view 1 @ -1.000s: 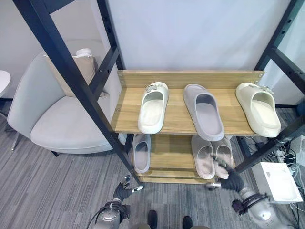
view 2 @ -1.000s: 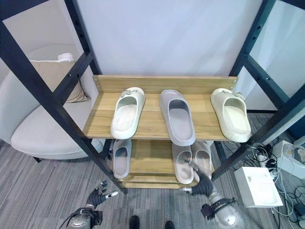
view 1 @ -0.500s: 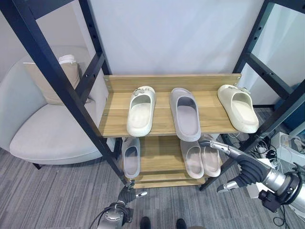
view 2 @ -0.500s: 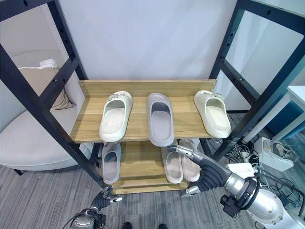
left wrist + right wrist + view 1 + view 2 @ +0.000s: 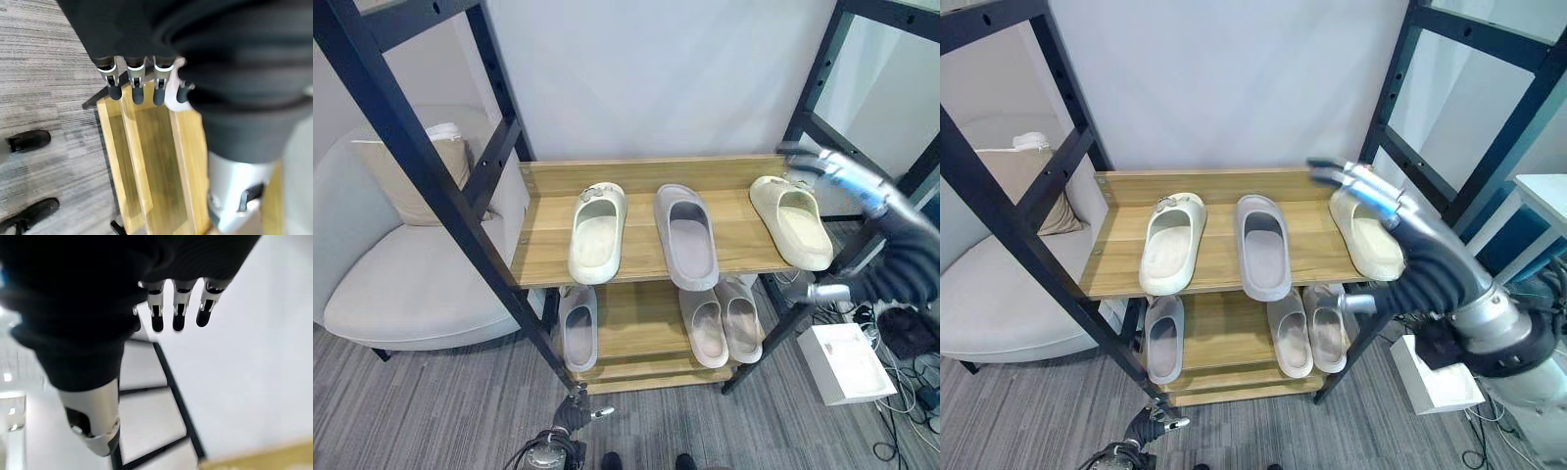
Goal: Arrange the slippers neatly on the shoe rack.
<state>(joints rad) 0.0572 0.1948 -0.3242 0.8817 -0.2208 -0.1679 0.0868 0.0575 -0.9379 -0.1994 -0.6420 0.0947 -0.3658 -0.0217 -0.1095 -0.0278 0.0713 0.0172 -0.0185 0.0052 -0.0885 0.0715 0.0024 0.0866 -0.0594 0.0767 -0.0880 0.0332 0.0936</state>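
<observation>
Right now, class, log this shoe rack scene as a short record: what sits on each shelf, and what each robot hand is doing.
Top shelf: cream slipper left, grey slipper middle, second cream slipper right, spaced apart.
Bottom shelf: single grey slipper left, pair of beige slippers right.
Right hand: open, fingers straight, raised by the second cream slipper.
Left hand: low near the floor, open, holding nothing.
Beside rack: armchair.
</observation>
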